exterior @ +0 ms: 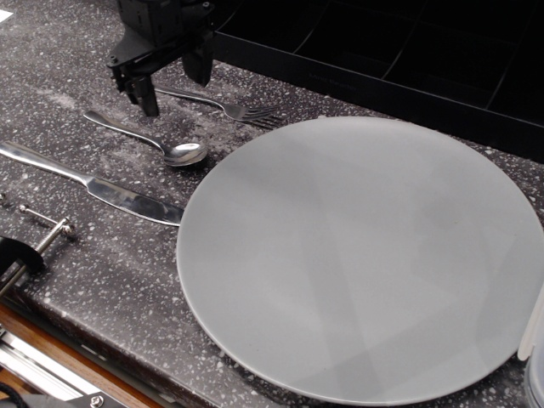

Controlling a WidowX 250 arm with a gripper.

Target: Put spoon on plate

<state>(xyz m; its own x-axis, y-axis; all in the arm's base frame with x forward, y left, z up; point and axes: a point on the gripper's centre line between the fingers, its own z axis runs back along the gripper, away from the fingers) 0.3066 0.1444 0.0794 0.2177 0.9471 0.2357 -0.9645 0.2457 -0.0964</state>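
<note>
A small shiny silver spoon lies on the dark speckled counter, its bowl close to the left edge of the plate and its handle pointing up-left. The very large flat pale-grey plate fills the middle and right. My black gripper hangs at the top left, open and empty, just above the fork's handle and a little behind the spoon's handle. Its near finger is close to the spoon's handle.
A silver fork lies behind the spoon and a long silver knife in front of it. A black divided tray runs along the back. A metal clamp sits at the counter's front-left edge.
</note>
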